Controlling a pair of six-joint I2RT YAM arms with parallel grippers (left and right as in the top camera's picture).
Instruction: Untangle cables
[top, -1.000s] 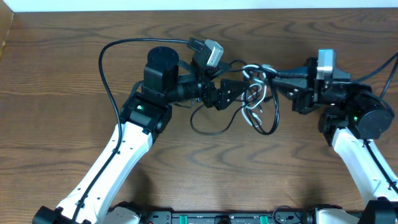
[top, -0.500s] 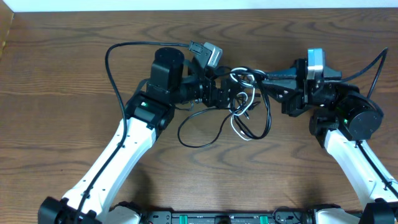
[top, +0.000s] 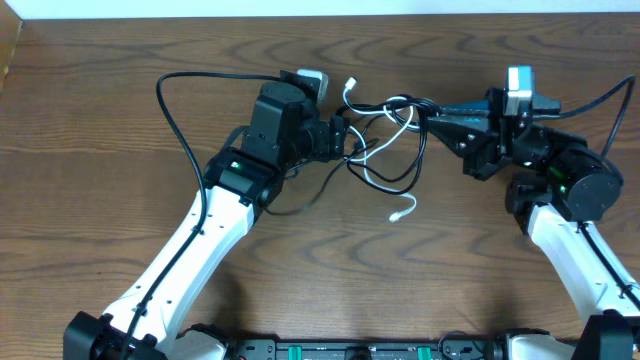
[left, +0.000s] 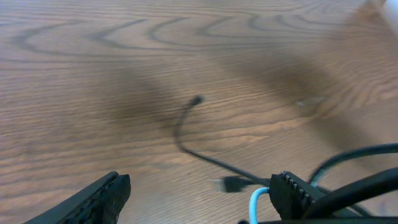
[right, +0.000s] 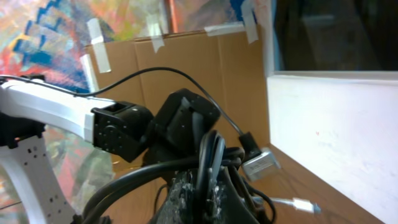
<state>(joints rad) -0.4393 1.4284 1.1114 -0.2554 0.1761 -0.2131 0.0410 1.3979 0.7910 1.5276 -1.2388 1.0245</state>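
The cables (top: 392, 140) hang as a loose tangle of thin black cords and one white cord between my two grippers. One white plug end (top: 401, 214) hangs in the air toward the front, another (top: 350, 87) points toward the back. My right gripper (top: 428, 112) is shut on black and white strands at the tangle's right side, and the right wrist view shows those strands (right: 210, 155) pinched in the gripper (right: 209, 186). My left gripper (top: 350, 140) is at the tangle's left side. In the left wrist view it (left: 202, 190) stands open, with a pale cord loop (left: 254, 205) beside its right finger (left: 292, 196) and a black cord (left: 186, 140) on the wood beyond.
The left arm's thick black cable (top: 165, 100) loops out over the back left of the wooden table (top: 90, 230). The left arm's silver wrist camera is near the tangle. The table's back edge meets a white wall (top: 320, 8).
The tangle has been stretched wider. My left gripper moved left and down, my right gripper hardly at all. A white plug end now hangs free above the table. The left jaws narrowed a little.
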